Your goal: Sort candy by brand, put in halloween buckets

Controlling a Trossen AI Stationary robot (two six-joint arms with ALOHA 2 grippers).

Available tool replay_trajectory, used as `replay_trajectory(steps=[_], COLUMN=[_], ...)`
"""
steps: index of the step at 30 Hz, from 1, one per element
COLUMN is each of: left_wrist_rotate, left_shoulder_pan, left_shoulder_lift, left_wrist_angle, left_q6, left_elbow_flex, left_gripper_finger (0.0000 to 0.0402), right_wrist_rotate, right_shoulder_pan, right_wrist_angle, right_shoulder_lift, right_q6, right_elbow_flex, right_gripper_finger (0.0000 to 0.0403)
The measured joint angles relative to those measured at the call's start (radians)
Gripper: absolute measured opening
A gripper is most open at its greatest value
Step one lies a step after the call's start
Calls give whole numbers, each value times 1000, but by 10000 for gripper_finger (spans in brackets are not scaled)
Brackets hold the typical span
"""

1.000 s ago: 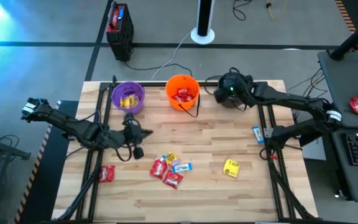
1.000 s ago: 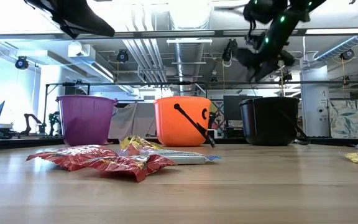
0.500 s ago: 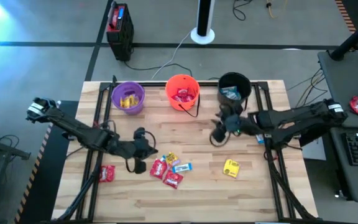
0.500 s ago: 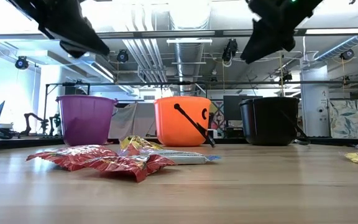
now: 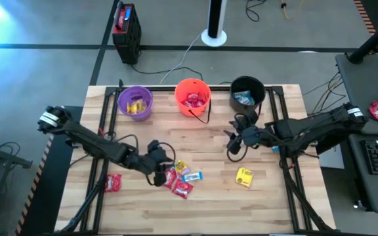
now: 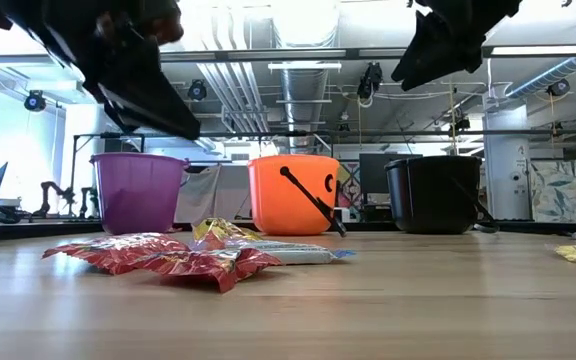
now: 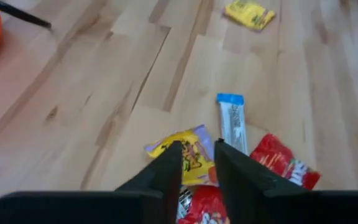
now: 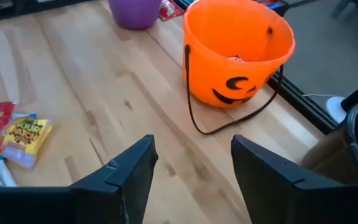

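Three buckets stand along the table's far edge: purple (image 5: 135, 102), orange (image 5: 192, 97) and black (image 5: 247, 92), each with candy inside. A cluster of candy lies mid-table: a yellow packet (image 5: 181, 166), a blue-and-white one (image 5: 191, 176) and two red ones (image 5: 168, 177). My left gripper (image 5: 159, 169) hovers at the cluster's left side, narrowly open, its fingertips over the yellow packet (image 7: 185, 152) and empty. My right gripper (image 5: 231, 145) hangs half open and empty above bare table near the black bucket. A lone yellow packet (image 5: 244, 177) lies near it.
A single red packet (image 5: 113, 182) lies near the table's left side. A blue-and-white packet (image 5: 272, 141) lies at the right edge, partly under my right arm. The orange bucket's black handle (image 8: 194, 106) droops onto the table. Bare wood runs along the near edge.
My left gripper has moved right and toward the near edge, coming down beside the candy cluster. My right gripper has left its place over the black bucket and moved toward the near edge to mid-table, staying there for the last half second.
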Motion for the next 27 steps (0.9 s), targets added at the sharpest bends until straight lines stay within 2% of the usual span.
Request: replay_trajectory(steps=[7, 12, 18, 27], left_wrist_rotate=[-2, 0, -10, -26], left_shoulder_pan=[1, 15, 22, 37], left_shoulder_lift=[116, 169, 238, 334], left_wrist_angle=[107, 158, 159, 193], left_q6=[25, 49, 46, -18], left_elbow_flex=[0, 1, 1, 1], left_gripper_finger=[184, 228, 236, 222], right_wrist_rotate=[0, 25, 26, 26], right_shoulder_pan=[0, 0, 0, 0], right_wrist_angle=[2, 11, 17, 42], right_shoulder_lift=[0, 0, 0, 1], right_q6=[18, 60, 88, 99], right_elbow_flex=[-37, -68, -85, -88], right_gripper_finger=[216, 217, 217, 217])
